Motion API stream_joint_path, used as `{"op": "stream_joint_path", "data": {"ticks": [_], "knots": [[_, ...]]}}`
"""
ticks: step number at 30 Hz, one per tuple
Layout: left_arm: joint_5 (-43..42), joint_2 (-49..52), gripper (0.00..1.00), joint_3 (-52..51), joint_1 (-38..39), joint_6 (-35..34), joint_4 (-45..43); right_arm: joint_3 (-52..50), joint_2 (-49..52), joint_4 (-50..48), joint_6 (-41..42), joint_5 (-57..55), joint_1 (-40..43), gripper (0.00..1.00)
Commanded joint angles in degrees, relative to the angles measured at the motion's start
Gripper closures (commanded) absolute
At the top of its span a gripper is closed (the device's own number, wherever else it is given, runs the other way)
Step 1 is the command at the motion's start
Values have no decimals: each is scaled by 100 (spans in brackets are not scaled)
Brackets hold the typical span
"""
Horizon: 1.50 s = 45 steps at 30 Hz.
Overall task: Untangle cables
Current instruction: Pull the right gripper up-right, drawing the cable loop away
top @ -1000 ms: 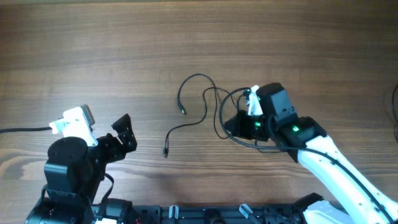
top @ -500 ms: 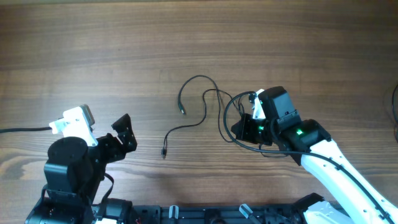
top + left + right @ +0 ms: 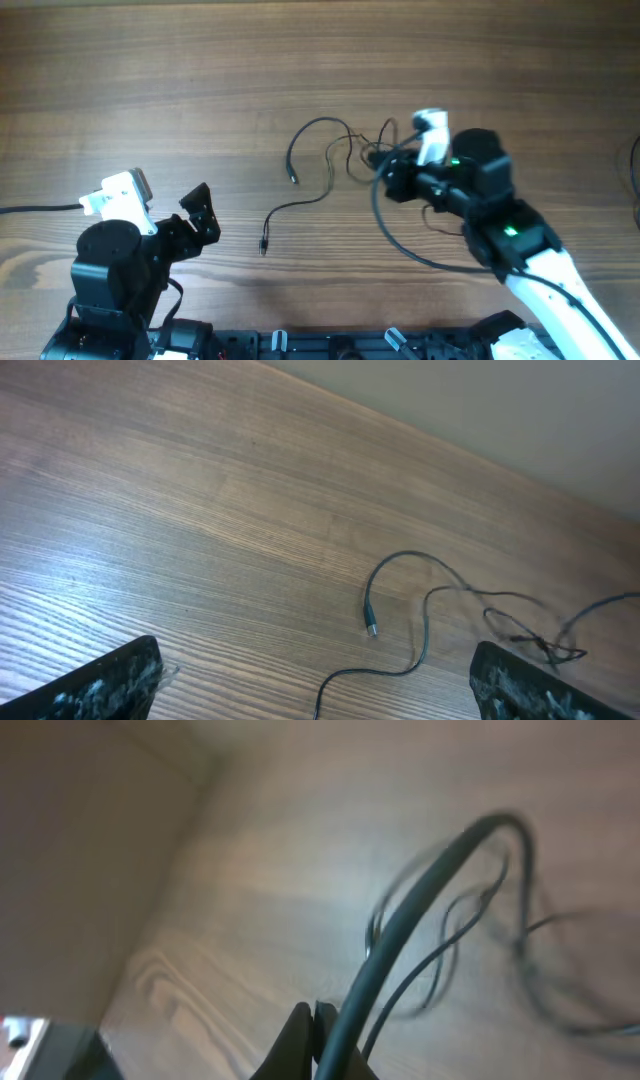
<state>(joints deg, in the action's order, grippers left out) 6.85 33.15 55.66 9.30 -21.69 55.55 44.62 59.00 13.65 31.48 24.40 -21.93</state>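
- Cables [image 3: 329, 172] lie on the wooden table [image 3: 150, 70], near the middle and a bit to the right. They are very thin and black.
- One cord makes a round bend and ends in a small plug [image 3: 293, 180] that lies flat on the wood.
- Another cord runs down and to the left and ends in a second plug [image 3: 264, 246], closer to the robot. The two plugs lie apart and do not touch.
- On the right side the cords cross over each other in a small messy bunch [image 3: 362, 150].
- The right gripper [image 3: 388, 170] is right at that bunch.
- In the right wrist view its two fingers [image 3: 298, 1025] sit close together, with only a thin slit between them. That view is blurry, so I cannot tell if a cord is pinched there.
- A thick black wire [image 3: 400, 240] from the right arm hangs in a big loop just beside the right gripper. In the right wrist view it is a dark, blurry band, and the thin cords curl behind it.
- The left gripper [image 3: 203, 215] is on the left side of the table, well apart from the cords.
- Its fingers [image 3: 110, 680] are spread wide and hold nothing. In the left wrist view they sit in the two bottom corners. The small plug and its bent cord lie on the wood farther out between them.
- A white camera [image 3: 118, 195] sits on the left arm, behind the left gripper.
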Motion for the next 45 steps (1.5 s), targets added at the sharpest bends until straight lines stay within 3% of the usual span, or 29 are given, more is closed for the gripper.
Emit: {"op": "stream_joint_path", "data": {"ticks": [1,10,15,18,24,32,36,41,45], "knots": [[74,-9,0,-15,-15,70,-15,131,-527,-70,-131,61,409,96],[74,-9,0,-15,-15,70,-15,129,-629,129,-149,68,553,96],[72,-9,0,-15,-15,70,-15,129,-584,439,-149,-501,553,93],[72,-9,0,-15,-15,70,-15,129,-588,264,-151,-1014,553,91],[72,-9,0,-13,-15,70,-15,203,-586,-291,-192,-1257,765,96],[72,-9,0,-13,-15,70,-15,944,-588,-208,-411,348,2055,96],[74,-9,0,-15,-15,70,-15,938,-481,238,-258,1488,2122,96],[72,-9,0,-15,-15,72,-15,938,-197,1403,-299,1486,2087,96],[72,-9,0,-15,-15,70,-15,935,90,1440,-284,1495,2087,96]]}}
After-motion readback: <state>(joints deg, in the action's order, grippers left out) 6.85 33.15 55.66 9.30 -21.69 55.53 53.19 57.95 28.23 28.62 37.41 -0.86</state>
